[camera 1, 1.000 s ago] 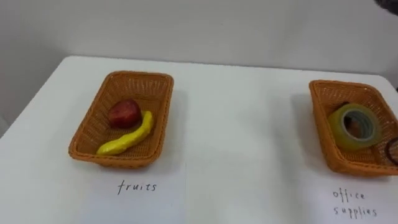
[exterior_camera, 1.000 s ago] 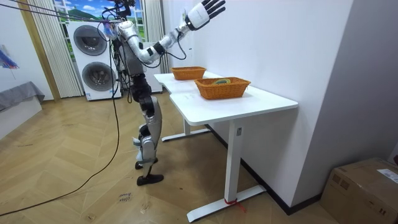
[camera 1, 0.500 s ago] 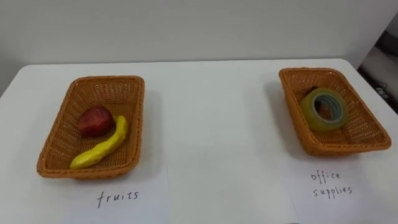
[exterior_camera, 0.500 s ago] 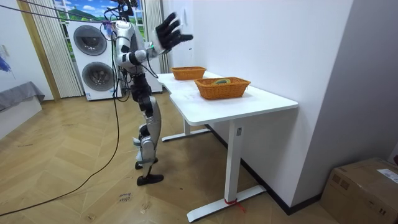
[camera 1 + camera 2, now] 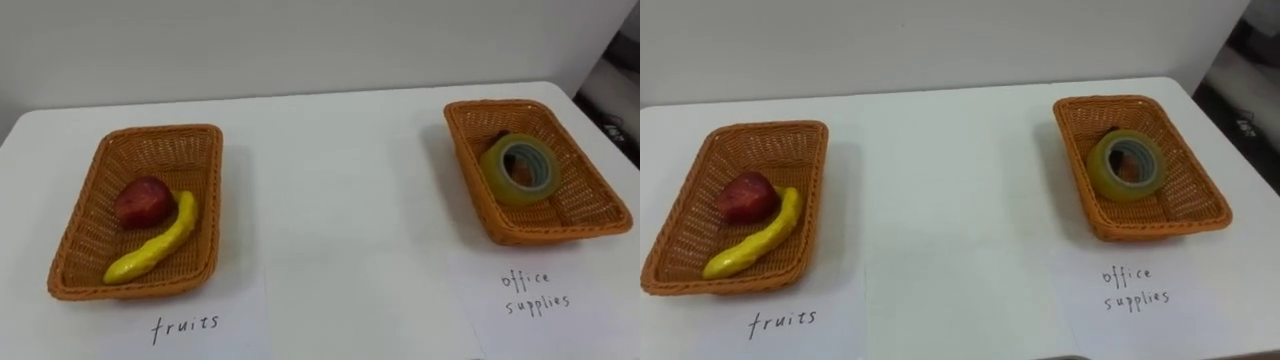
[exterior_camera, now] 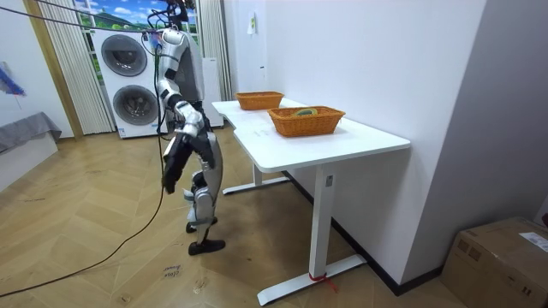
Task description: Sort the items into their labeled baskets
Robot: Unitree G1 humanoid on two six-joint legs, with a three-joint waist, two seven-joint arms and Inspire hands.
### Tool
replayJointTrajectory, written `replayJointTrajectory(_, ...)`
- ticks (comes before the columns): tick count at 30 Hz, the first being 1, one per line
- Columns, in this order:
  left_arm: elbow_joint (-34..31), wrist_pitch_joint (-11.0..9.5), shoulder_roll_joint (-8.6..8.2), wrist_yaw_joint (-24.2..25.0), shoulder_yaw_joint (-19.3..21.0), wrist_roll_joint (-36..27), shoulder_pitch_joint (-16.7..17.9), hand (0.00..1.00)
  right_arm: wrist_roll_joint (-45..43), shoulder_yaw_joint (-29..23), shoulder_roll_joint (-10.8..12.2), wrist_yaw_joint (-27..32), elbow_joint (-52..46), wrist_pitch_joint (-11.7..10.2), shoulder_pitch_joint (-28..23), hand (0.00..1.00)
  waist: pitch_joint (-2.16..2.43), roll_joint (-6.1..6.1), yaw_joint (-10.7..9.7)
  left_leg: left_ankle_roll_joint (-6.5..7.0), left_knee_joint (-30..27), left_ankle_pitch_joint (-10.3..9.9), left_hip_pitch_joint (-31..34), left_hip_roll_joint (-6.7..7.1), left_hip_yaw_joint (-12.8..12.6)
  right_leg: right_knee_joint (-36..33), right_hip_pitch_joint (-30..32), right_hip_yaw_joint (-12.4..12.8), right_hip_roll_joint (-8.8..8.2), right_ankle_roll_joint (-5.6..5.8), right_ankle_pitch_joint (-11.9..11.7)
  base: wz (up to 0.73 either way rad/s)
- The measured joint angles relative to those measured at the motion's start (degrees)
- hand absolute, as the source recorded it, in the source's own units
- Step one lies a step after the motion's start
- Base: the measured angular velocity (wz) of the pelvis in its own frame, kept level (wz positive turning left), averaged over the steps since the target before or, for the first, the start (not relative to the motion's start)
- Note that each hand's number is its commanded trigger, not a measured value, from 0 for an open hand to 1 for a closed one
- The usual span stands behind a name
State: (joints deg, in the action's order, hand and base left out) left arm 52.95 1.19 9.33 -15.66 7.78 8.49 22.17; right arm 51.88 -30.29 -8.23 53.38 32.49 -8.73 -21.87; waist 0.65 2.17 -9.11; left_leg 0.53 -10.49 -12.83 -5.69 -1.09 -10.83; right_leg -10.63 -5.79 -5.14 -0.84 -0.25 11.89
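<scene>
Tape (image 5: 517, 168) in basket (image 5: 560, 231); robot hand (image 6: 170, 174) apart

Behind the tape roll (image 5: 517, 169) in the office supplies basket (image 5: 592, 205), a dark thing (image 5: 498, 136) is mostly hidden, and too little of it shows to name it. The bench (image 5: 340, 200) is cut off by the eye views' side and lower edges, and the fruits label (image 5: 185, 325) and office supplies label (image 5: 540, 300) by the lower edge. In the room view the right hand (image 6: 170, 169) hangs by the robot's thigh as a dark blur, and the far basket (image 6: 259, 100) hides its contents behind its wall.
</scene>
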Motion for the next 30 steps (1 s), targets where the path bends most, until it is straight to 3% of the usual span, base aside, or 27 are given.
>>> replayJointTrajectory(3, 0.0, 0.0, -0.6, -0.1, 0.1, 0.0, 0.0, 0.0, 3.8, 0.0, 1.8, -1.2, 6.5, 0.0, 0.5, 0.0, 0.11, -0.51, 0.1, 0.03, 0.1, 0.0, -0.1, 0.1, 0.0, -0.1, -0.1, 0.1, -0.08, 0.06, 0.0, 0.0)
replayJointTrajectory(4, 0.0, 0.0, -0.82, -0.1, 0.0, -0.2, -0.1, 0.0, 6.3, 0.6, 2.0, -2.2, 9.7, 0.0, 0.6, 0.0, -0.05, -0.97, 0.1, 0.06, 0.1, 0.0, -0.2, 0.14, 0.0, 0.0, -0.1, 0.1, -0.12, 0.11, 0.1, 0.0)
replayJointTrajectory(11, 3.1, 0.0, -2.18, 0.1, -2.4, -2.0, -0.9, 0.0, 12.7, 8.0, 2.5, -8.4, 21.2, 0.1, 3.4, 0.0, -0.23, -1.66, 0.7, 0.1, 0.0, -0.1, -1.3, 0.2, -0.2, -0.2, -0.7, 0.7, -0.11, 0.11, 0.3, -0.03)
replayJointTrajectory(18, 5.8, 1.4, -2.51, 1.4, -2.2, -1.7, -0.6, 0.0, 10.3, 13.6, 2.4, -20.7, 26.1, 2.8, 5.1, 0.0, -0.27, -2.64, 3.7, 0.04, 0.1, -0.3, -2.0, 0.1, -0.1, -0.2, -0.8, 1.7, 0.16, -0.01, 0.4, -0.06)
replayJointTrajectory(24, 6.6, 2.2, -3.84, 3.0, -2.2, -1.7, -1.2, 0.0, 3.9, 18.4, 2.4, -30.2, 31.6, 5.5, 6.5, 0.0, -0.25, -2.84, 4.6, 0.02, 0.0, -0.6, -2.0, 0.1, -0.1, -0.2, -1.0, 1.6, 0.14, 0.0, 0.5, 0.0)
replayJointTrajectory(30, 7.2, 2.5, -4.06, 3.9, -2.3, -1.3, -1.5, 0.0, 0.7, 23.2, 2.4, -38.4, 34.1, 8.0, 6.9, 0.0, -0.31, -2.63, 4.9, -0.07, -0.4, -1.0, -2.8, 0.03, -0.1, -0.2, -2.0, 1.6, 0.14, -0.05, 0.8, 0.0)
